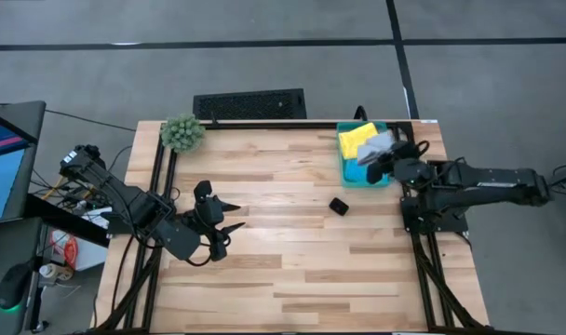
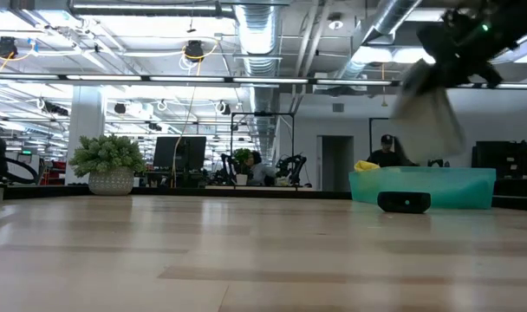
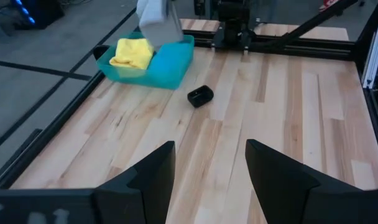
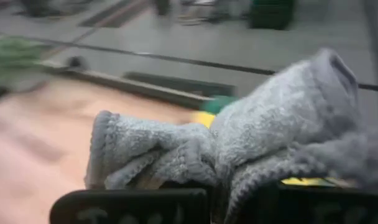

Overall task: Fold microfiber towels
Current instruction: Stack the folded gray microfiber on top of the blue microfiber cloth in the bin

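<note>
My right gripper [image 1: 381, 160] is shut on the pale grey towel [image 4: 239, 140], lifted above the teal bin [image 1: 387, 179] at the table's far right. The towel hangs bunched in the low view [image 2: 430, 108] and shows in the left wrist view [image 3: 158, 22]. A yellow towel [image 1: 355, 138] lies in the bin, also seen in the left wrist view [image 3: 132, 53]. My left gripper [image 3: 211, 174] is open and empty, high over the table's left part [image 1: 222, 221]. A blue towel is also in the bin. My right gripper pinches a bunched fold of the grey towel [image 4: 229, 177] between its two fingers, several layers thick. The towel [image 2: 432, 121] is lifted clear and hangs slack below the fingers, above the bin.
A small black block [image 1: 338, 206] lies on the wood near the bin, also in the low view [image 2: 404, 202]. A fuzzy green plant [image 1: 181, 133] stands at the far left corner. The bare wooden table top [image 1: 283, 261] spreads between the arms.
</note>
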Robot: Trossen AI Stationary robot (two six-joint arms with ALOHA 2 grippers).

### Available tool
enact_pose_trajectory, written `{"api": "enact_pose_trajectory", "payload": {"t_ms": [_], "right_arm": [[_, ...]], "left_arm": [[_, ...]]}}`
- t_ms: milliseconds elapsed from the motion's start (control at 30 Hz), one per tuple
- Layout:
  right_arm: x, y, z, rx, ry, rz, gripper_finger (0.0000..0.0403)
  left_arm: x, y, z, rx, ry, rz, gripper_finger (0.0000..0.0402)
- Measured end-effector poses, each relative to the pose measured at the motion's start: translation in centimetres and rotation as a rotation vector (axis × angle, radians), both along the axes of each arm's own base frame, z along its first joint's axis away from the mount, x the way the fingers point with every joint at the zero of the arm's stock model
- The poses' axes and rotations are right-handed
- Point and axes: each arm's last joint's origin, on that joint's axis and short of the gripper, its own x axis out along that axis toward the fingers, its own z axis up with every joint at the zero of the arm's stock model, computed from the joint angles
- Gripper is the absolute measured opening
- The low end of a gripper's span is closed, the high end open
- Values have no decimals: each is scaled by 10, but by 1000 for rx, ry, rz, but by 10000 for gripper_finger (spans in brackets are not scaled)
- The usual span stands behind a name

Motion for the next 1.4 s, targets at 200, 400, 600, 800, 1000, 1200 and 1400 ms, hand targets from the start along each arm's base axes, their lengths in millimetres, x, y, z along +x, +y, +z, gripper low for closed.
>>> {"api": "enact_pose_trajectory", "payload": {"t_ms": [200,400,600,800,1000,1200,1400], "right_arm": [[-25,-7,-6,-3,45,-128,23],[-35,-13,-14,23,133,-230,23],[-36,-14,-13,-5,132,-272,23],[-34,-14,-15,-1,153,-287,23],[-26,-16,-21,-1,216,-307,23],[-15,-19,-30,2,295,-339,23],[-5,-20,-40,18,353,-360,23]], "left_arm": [[0,0,0,0,0,0,190],[0,1,0,13,-8,15,190],[0,1,0,20,-5,12,190],[0,1,0,24,-4,10,190],[0,1,0,24,-4,10,190],[0,1,0,23,-4,10,190],[0,0,0,11,-4,9,190]]}}
